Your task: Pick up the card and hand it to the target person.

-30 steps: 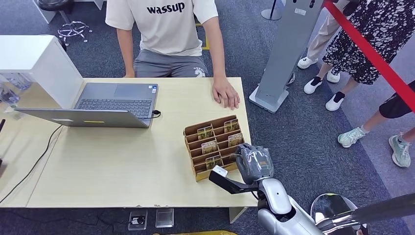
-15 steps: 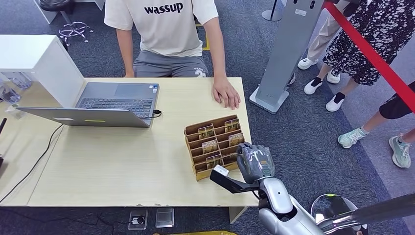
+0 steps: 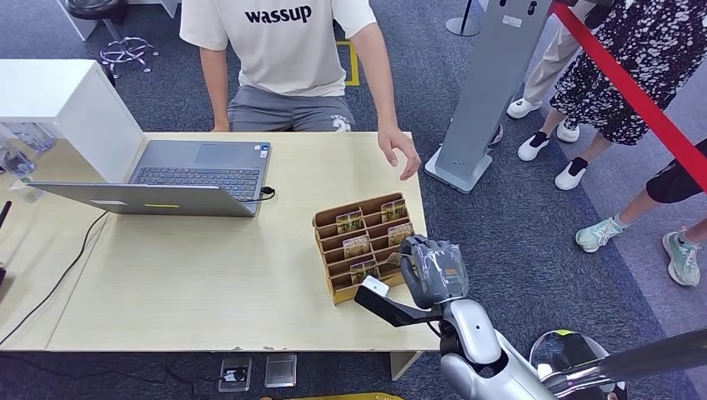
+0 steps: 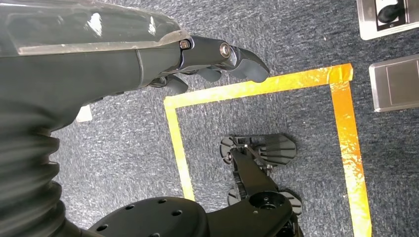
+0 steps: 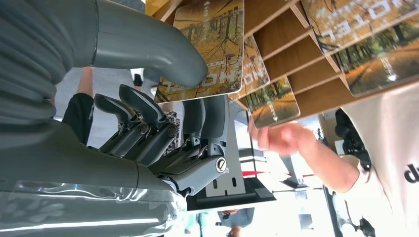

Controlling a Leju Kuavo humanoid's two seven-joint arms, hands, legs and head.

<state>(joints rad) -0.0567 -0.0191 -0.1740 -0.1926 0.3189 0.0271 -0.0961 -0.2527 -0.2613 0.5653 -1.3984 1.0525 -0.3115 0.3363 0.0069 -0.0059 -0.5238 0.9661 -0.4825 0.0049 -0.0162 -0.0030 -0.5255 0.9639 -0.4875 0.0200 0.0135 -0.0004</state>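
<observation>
My right hand [image 3: 432, 271] is at the near right corner of the bench [image 3: 208, 283], up against the front of the wooden card rack [image 3: 364, 243]. From the right wrist view the thumb [image 5: 148, 44] is pressed on the face of a card [image 5: 207, 47] with the fingers [image 5: 163, 126] curled behind it, so I read that as pinching the card. It sits at the rack's near row; I can't tell whether it's fully clear of its slot.

Left hand [image 4: 217, 57] hangs by my side over the carpet, fingers loosely curled, nothing in it.

Step in hand, as I judge it: pick-up, grasp made, extraction not confirmed. Hand-over not started.

More cards [image 3: 394, 210] sit in the rack's other rows, farther back. Laptop [image 3: 179, 179] is open on the far left of the bench, well apart from the rack.

Past the bench sits a person in a white T-shirt [image 3: 279, 42]; their hand [image 3: 398, 150] is lifted above the far right bench edge, palm partly open. Likely the target.

Next move calls for:
- lift the card straight out along the slot, no tilt, so the rack doesn't drag or tip
- keep the pinch firm; thin card, little purchase
- carry it over the rack toward the raised hand, card edge forward
- release only once they grip it
</observation>
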